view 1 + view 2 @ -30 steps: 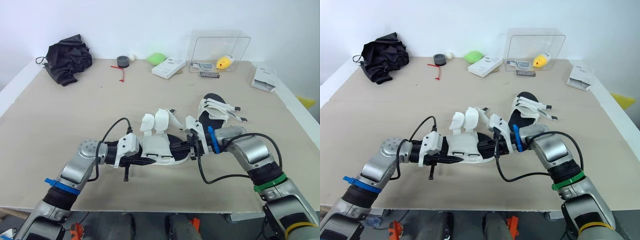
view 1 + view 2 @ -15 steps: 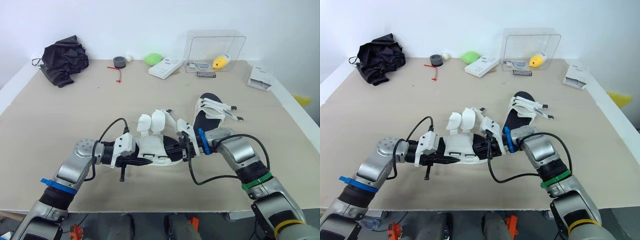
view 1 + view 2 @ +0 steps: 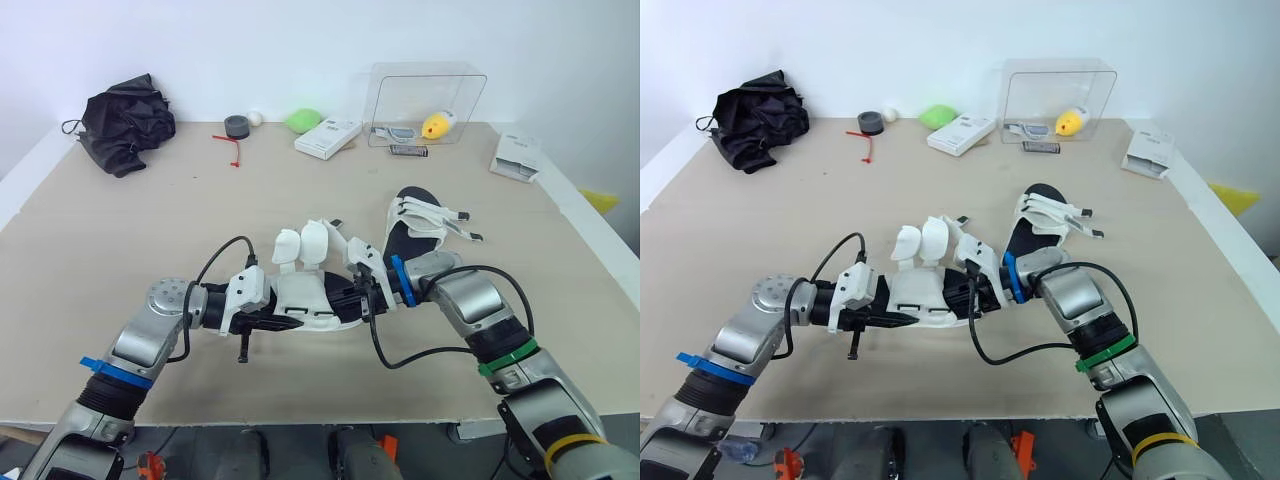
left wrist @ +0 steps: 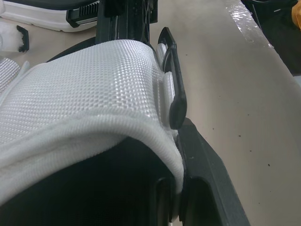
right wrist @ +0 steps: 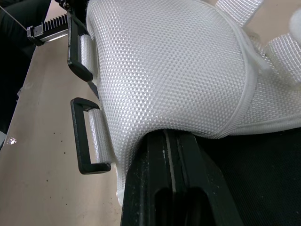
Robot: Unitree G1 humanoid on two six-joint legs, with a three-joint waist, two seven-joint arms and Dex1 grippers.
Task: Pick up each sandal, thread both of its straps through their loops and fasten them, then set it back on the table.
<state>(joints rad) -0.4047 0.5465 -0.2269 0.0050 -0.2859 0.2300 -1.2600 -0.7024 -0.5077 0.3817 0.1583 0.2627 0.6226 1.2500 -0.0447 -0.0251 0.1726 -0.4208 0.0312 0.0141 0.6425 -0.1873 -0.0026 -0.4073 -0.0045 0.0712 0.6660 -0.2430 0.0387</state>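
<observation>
Your table (image 3: pixel 120 240) is a pale tan board that ends at a plain white wall (image 3: pixel 300 40). Along the far edge, from the left, lie a black cloth (image 3: pixel 120 120), a tape roll (image 3: pixel 236 125), a red tie (image 3: pixel 232 145), a green lump (image 3: pixel 301 120), a white box (image 3: pixel 328 137), a clear case (image 3: pixel 425 95) and a carton (image 3: pixel 517 158).

Near the front edge, your left hand (image 3: pixel 278 320) is clenched on one end of the sandal (image 3: pixel 315 295). The sandal lies across the middle of the table with its straps (image 3: pixel 305 243) standing up loose. Your right hand (image 3: pixel 362 297) is clamped on the opposite end. The other sandal (image 3: pixel 425 225) rests on the table just behind your right arm.
</observation>
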